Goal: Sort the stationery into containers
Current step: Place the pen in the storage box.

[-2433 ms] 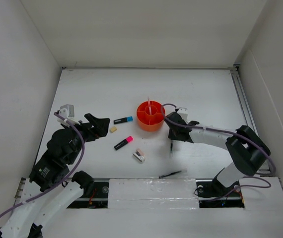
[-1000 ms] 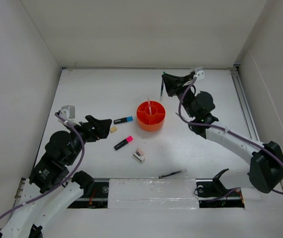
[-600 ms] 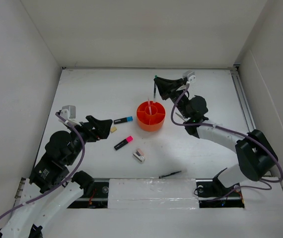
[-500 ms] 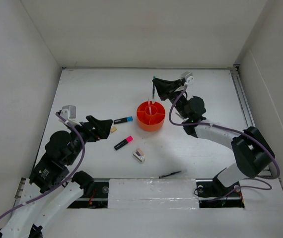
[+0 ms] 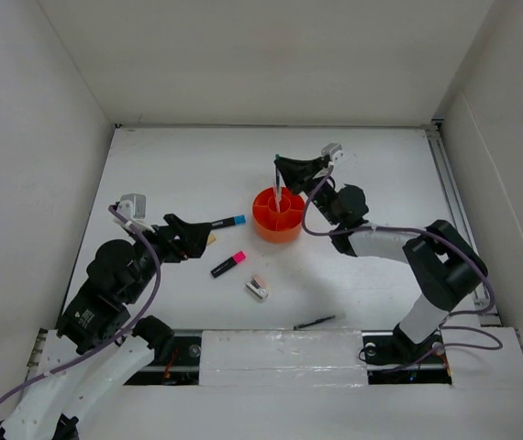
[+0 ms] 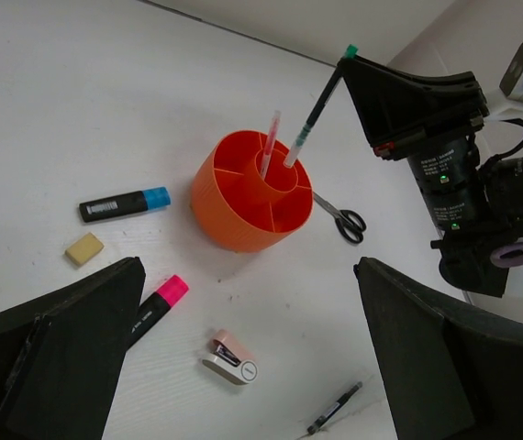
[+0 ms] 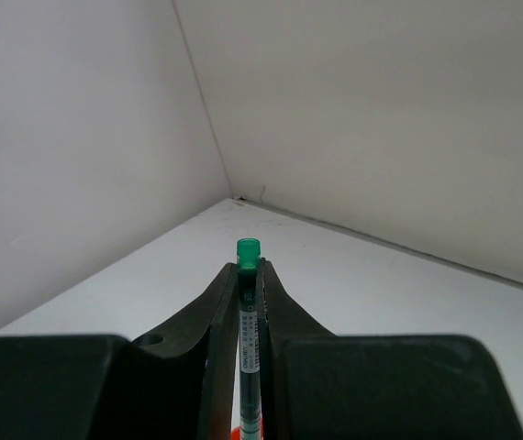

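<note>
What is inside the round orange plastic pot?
A thin pink pen stands in the middle cup. A green-capped pen, held by the right gripper, dips in beside it. The orange wall hides the cup bottoms.

Lab-style robot test cell, not a home or office. Bare white table [image 5: 188,165] boxed in by plain white walls [image 5: 32,110]. Left arm [image 5: 105,289] and right arm [image 5: 385,243] bolted at its near edge, beside a taped strip [image 5: 280,353].

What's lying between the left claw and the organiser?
Top view: the blue-capped marker lies between the left claw and the organiser, with the tan eraser right beside the claw.
</note>
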Robot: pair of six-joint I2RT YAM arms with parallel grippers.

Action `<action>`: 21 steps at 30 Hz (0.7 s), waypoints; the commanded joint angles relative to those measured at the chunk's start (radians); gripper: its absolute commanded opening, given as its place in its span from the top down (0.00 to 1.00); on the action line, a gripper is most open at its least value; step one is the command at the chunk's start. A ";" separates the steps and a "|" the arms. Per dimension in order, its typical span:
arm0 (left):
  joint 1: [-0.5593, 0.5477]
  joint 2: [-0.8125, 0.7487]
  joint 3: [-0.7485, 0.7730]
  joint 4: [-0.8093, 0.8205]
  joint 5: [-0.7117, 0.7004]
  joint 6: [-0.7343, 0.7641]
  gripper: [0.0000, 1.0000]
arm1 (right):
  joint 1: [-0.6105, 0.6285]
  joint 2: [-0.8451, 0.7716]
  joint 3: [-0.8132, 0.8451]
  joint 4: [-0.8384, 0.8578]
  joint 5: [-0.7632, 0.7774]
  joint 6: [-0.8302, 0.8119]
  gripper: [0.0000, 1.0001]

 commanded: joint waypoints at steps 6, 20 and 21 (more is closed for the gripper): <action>-0.005 0.006 -0.003 0.051 0.023 0.024 0.00 | 0.010 0.063 -0.033 0.201 -0.033 0.011 1.00; -0.005 0.006 -0.003 0.060 0.032 0.024 0.00 | 0.010 0.092 -0.096 0.296 -0.053 0.030 0.67; -0.005 0.006 -0.003 0.060 0.032 0.024 0.00 | 0.010 0.092 -0.096 0.296 -0.053 0.039 0.60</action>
